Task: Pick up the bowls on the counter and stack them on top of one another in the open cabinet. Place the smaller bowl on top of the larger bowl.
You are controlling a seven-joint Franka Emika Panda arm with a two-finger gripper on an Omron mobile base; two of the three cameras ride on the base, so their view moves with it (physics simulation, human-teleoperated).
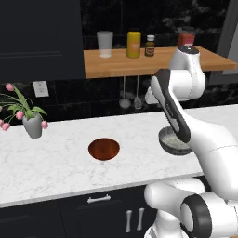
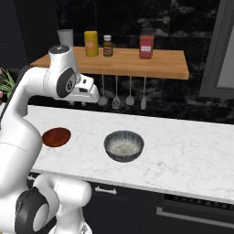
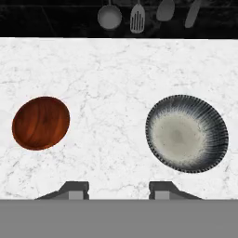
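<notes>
The smaller bowl [image 1: 103, 148] [image 2: 56, 137] [image 3: 41, 122], glossy red-brown, sits on the white marble counter [image 1: 51, 167] [image 2: 187, 155] [image 3: 116, 69]. To its right stands the larger bowl [image 2: 123, 145] [image 3: 187, 133], grey and ribbed, with a pale inside; in the left base view my arm partly covers the larger bowl [image 1: 173, 144]. My gripper [image 3: 118, 189] [image 2: 80, 101] hangs high above the counter, looking down between the two bowls, open with nothing between its fingers. The open cabinet [image 1: 139, 67] [image 2: 160, 66], a light-brown wooden shelf, runs along the wall behind the arm.
On the shelf stand a clear cup [image 1: 105, 44], a yellow container [image 1: 134, 44], a brown bottle [image 1: 149, 45] and a red box [image 2: 146, 46]. Utensils [image 2: 122, 98] hang beneath it. A vase of pink flowers [image 1: 31, 123] stands at the counter's left. A black cabinet [image 1: 37, 37] hangs upper left.
</notes>
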